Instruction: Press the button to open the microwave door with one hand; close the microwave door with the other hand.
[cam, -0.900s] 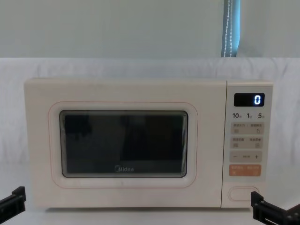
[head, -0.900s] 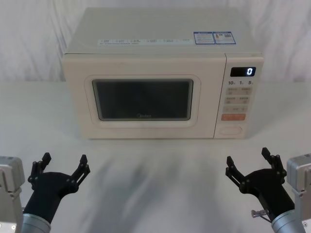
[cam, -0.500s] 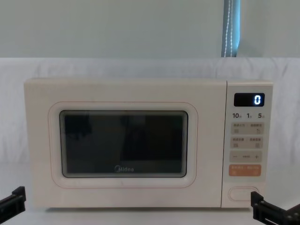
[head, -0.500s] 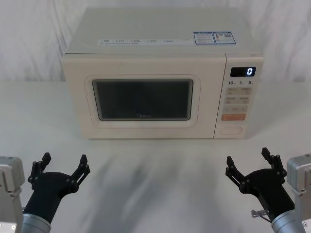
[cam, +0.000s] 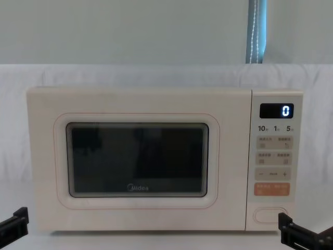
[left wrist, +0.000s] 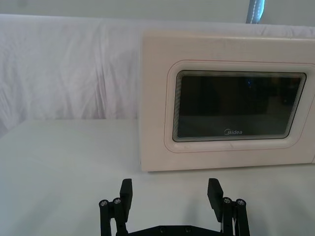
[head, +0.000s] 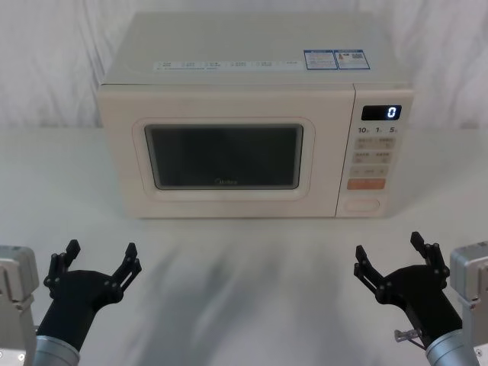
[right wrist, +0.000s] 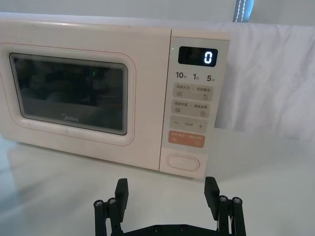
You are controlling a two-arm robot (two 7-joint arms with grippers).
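Note:
A cream microwave stands at the back middle of the table, its door [head: 225, 156] [cam: 138, 159] [left wrist: 231, 105] [right wrist: 74, 93] flush with the body, shut. The wide pill-shaped button [head: 361, 204] [cam: 268, 215] [right wrist: 182, 162] sits at the bottom of the control panel, under an orange key. My left gripper [head: 97, 261] [left wrist: 171, 192] is open, low near the table's front left, well short of the door. Mirroring it at the front right, my right gripper [head: 394, 255] [right wrist: 167, 190] is open, in front of and below the button, touching nothing.
The control panel [head: 375, 152] shows a lit "0" display [head: 381, 112]. White cloth covers the table [head: 244, 259] and hangs behind the microwave. A broad bare strip of table lies between the grippers and the microwave front.

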